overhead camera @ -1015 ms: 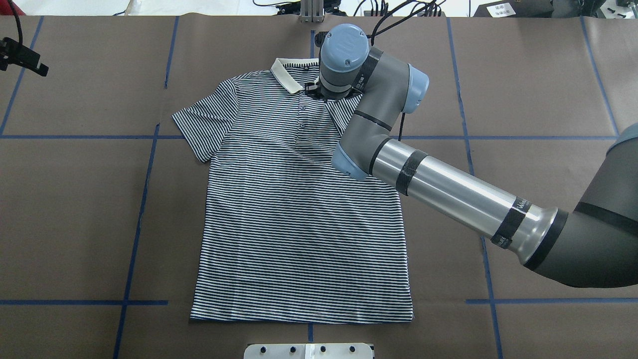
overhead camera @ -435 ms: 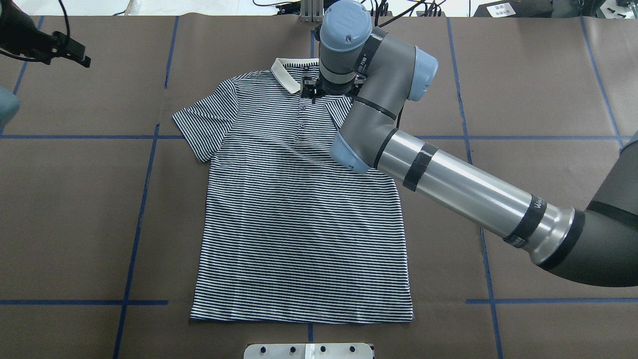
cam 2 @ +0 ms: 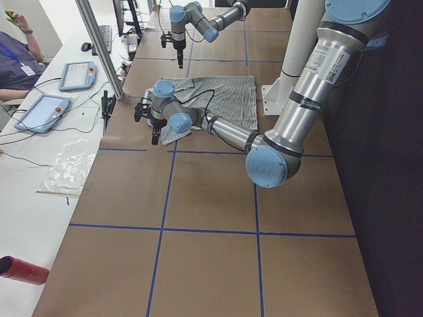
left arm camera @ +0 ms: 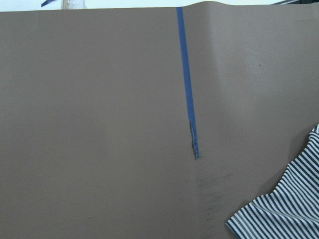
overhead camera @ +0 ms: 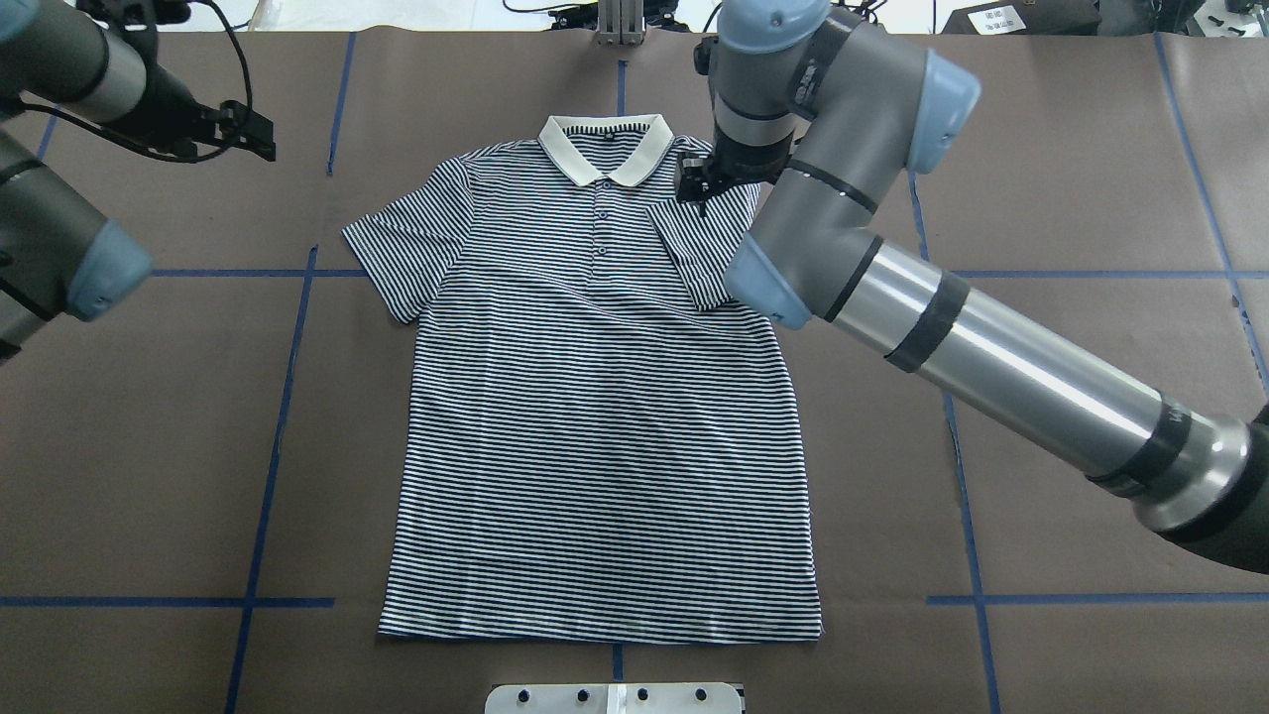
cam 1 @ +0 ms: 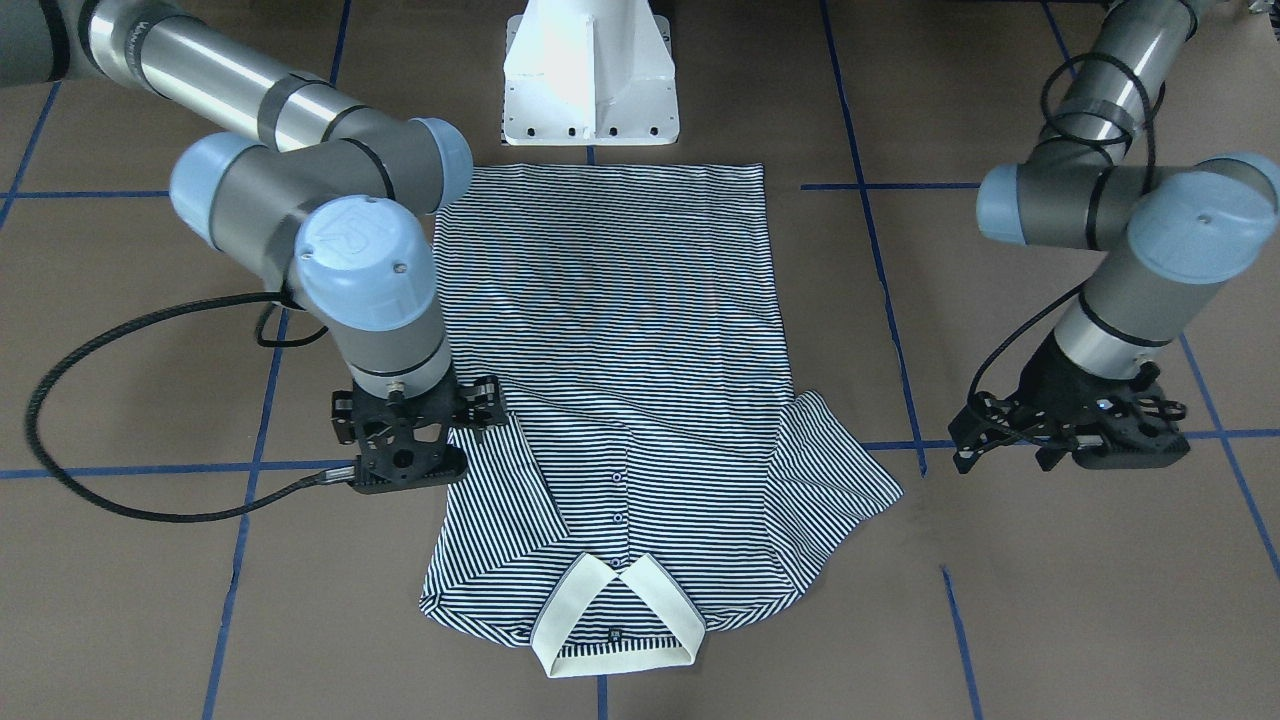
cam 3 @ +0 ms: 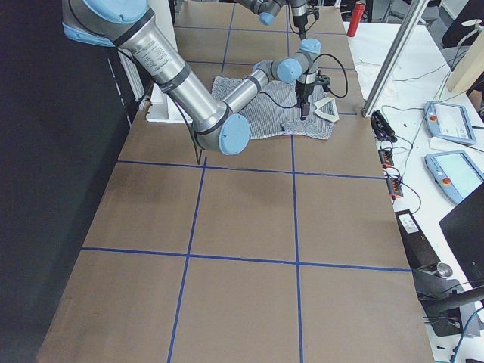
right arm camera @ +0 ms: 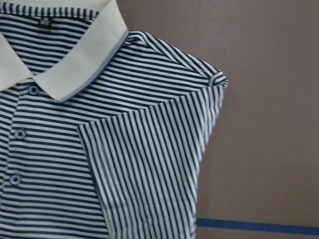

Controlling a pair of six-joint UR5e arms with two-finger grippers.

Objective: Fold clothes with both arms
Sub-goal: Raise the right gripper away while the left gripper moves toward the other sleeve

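Overhead view: the right grey jointed arm with light-blue caps [overhead camera: 991,347] reaches in from 4 o'clock. Its black two-finger gripper [overhead camera: 699,183] points down near 1 o'clock, jaws looking spread. The left grey arm [overhead camera: 59,59] is up at 10 o'clock, and its black gripper [overhead camera: 243,134] looks spread too.

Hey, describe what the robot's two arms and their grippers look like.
Both the right arm and left arm have grey housings, round light-blue joint caps and silver tubes banded with black tape. The right gripper and left gripper are black skeletal linkages. A thick black cable trails from the right wrist, a thinner one from the left.
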